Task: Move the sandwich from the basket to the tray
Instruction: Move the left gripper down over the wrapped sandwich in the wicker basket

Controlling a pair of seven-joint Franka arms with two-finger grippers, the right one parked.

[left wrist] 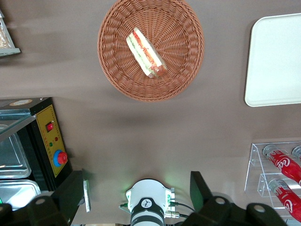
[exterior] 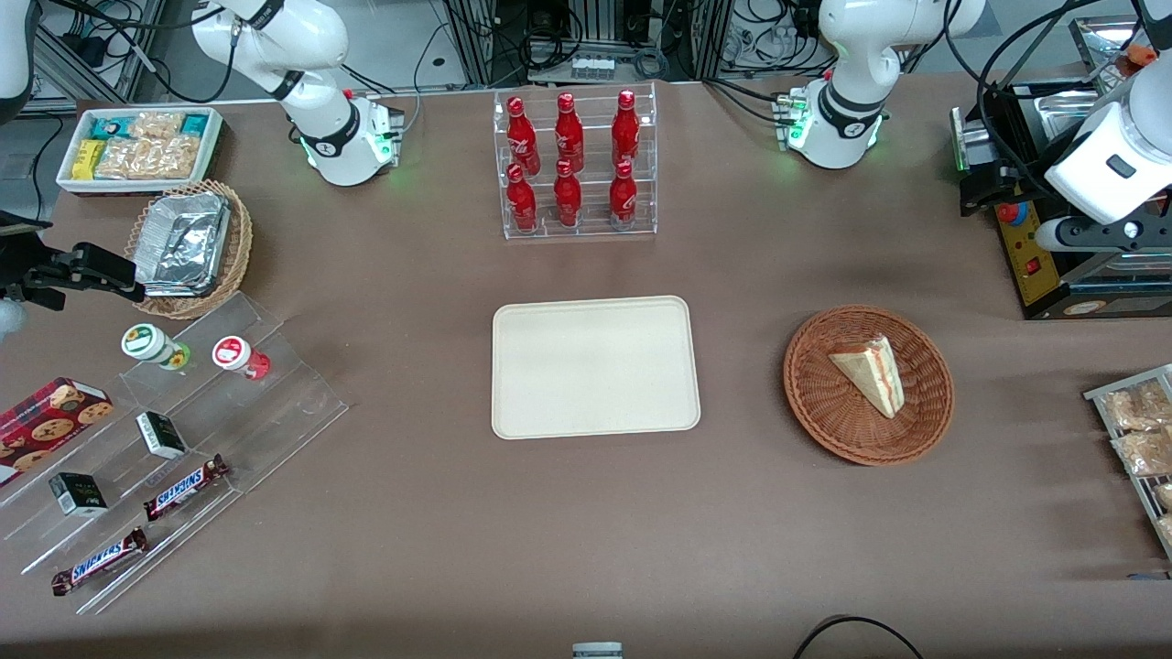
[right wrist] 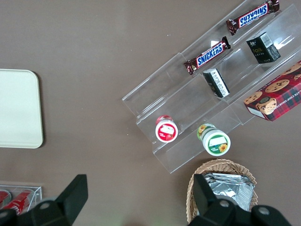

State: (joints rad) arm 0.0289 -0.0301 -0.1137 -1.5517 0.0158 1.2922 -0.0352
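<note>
Left wrist view shows my tool (left wrist: 136,197) hanging wide open and empty high over the counter, the sandwich (left wrist: 146,52) lying aslant in the basket (left wrist: 178,75), tray (left wrist: 277,61) alongside.

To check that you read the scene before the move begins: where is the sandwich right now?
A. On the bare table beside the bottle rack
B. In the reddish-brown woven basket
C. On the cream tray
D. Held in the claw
B: the sandwich lies in the basket, the tray holds nothing, and the open claw hangs high above the table, apart from both.
</note>
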